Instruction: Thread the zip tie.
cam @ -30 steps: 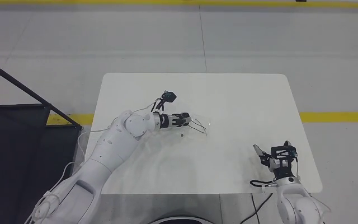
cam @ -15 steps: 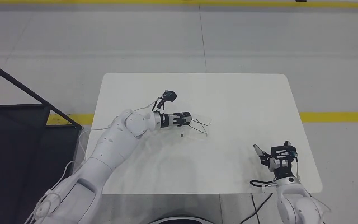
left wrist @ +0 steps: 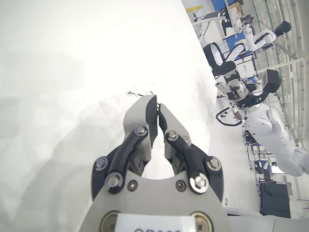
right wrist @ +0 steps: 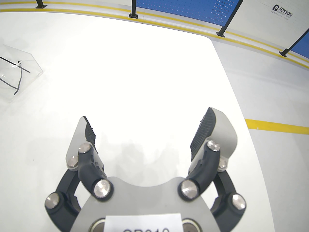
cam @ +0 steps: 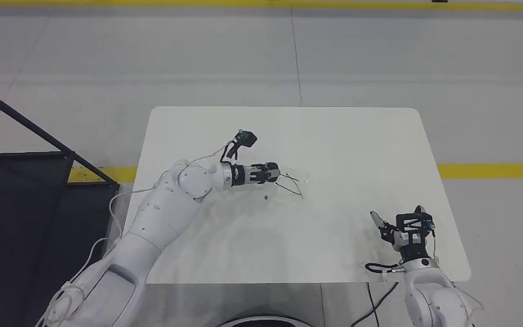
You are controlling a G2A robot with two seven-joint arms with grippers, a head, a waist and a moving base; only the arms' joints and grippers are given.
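The thin black zip tie is clamped at one end between the jaws of the left gripper, which are pressed together on it, near the centre of the white desk. From there it runs toward 4 o'clock across a clear plastic tray; whether it lies inside cannot be told. The right gripper, its jaws wide apart, is positioned toward the desk's 4 o'clock corner.

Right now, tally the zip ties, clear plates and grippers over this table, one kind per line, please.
zip ties: 3
clear plate: 1
grippers: 2 (left gripper, right gripper)
Total: 6
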